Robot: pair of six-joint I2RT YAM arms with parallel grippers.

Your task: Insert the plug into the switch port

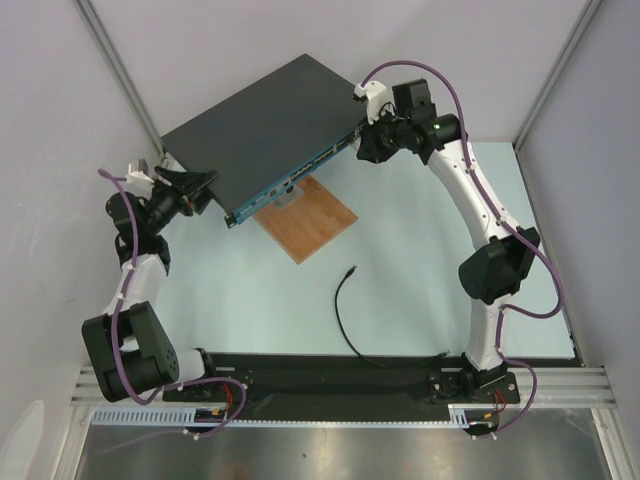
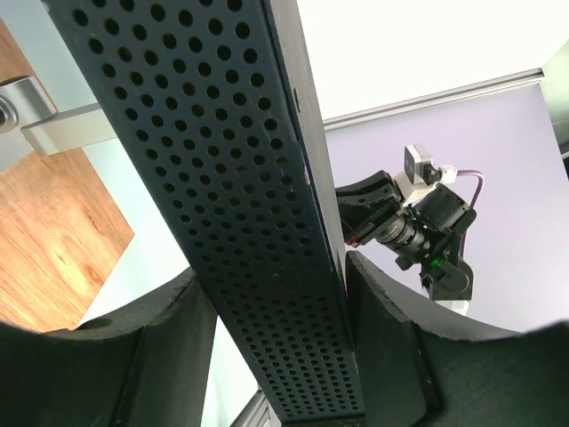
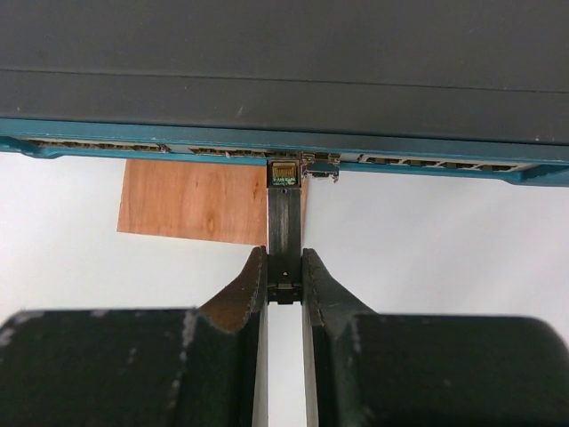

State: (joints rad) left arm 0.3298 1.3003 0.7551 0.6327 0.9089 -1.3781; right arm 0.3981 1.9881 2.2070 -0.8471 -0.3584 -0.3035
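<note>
The switch, a wide dark-grey box [image 1: 270,120], is held up in the air, slanted at the back, its teal front strip [image 1: 300,182] facing the table. The row of switch ports [image 3: 98,145] runs along that strip. The plug [image 1: 350,270] lies loose on the table, ending a thin black cable [image 1: 343,320], far from both grippers. My left gripper [image 1: 205,188] is shut across the box's perforated side wall [image 2: 240,178], a finger on each face. My right gripper [image 3: 284,262] is shut on a short dark metal piece [image 3: 284,213] whose tip meets the strip.
A brown wooden board [image 1: 308,220] lies under the switch's front edge, with a silver bracket [image 2: 62,124] beside it. The cable runs back to the black base rail [image 1: 330,375]. Frame posts stand at both back corners.
</note>
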